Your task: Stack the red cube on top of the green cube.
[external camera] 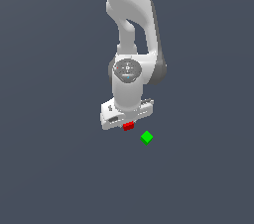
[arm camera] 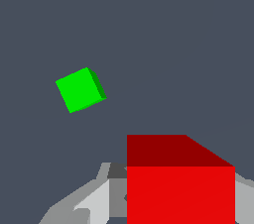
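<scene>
Reaching straight down from the far side, the white arm [external camera: 130, 44] holds its wrist vertical over the grey tabletop [external camera: 49, 168]. Its gripper [external camera: 127, 123] has the jaws clamped on the red cube [external camera: 128, 126]. The green cube [external camera: 146, 138] lies apart, just nearer and toward the exterior view's right.

exterior: far, high, facing arm | wrist: close | shared: red cube [external camera: 128, 126], green cube [external camera: 146, 138]
</scene>
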`<act>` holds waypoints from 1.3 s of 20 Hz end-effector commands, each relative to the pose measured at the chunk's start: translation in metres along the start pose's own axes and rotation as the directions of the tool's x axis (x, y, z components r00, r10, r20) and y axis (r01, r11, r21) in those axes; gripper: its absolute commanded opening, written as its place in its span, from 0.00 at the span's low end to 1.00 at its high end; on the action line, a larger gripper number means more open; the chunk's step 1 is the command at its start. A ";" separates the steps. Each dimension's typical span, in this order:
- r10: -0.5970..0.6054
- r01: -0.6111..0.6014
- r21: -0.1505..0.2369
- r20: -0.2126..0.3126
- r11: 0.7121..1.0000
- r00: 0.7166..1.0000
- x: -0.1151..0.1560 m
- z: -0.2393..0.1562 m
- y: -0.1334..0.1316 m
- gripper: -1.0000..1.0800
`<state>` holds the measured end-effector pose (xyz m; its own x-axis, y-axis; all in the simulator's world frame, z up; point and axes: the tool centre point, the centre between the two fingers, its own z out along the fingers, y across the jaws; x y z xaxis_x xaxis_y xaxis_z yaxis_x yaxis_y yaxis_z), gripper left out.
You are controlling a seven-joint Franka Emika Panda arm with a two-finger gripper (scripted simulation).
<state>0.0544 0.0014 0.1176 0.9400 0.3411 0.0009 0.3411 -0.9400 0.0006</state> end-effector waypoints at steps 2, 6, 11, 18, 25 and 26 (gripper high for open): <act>-0.001 0.001 0.000 0.000 1.000 1.000 0.005 0.005 -0.007 0.00; -0.001 0.001 0.000 0.000 1.000 1.000 0.016 0.018 -0.025 0.00; -0.001 0.001 0.001 0.000 1.000 1.000 0.037 0.040 -0.054 0.00; 0.000 0.000 0.001 0.001 1.000 1.000 0.053 0.056 -0.075 0.00; 0.000 0.000 0.001 0.001 1.000 1.000 0.054 0.056 -0.075 0.96; 0.000 0.000 0.001 0.001 1.000 1.000 0.054 0.056 -0.075 0.96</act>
<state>0.0799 0.0907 0.0608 0.9398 0.3417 -0.0003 0.3417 -0.9398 -0.0002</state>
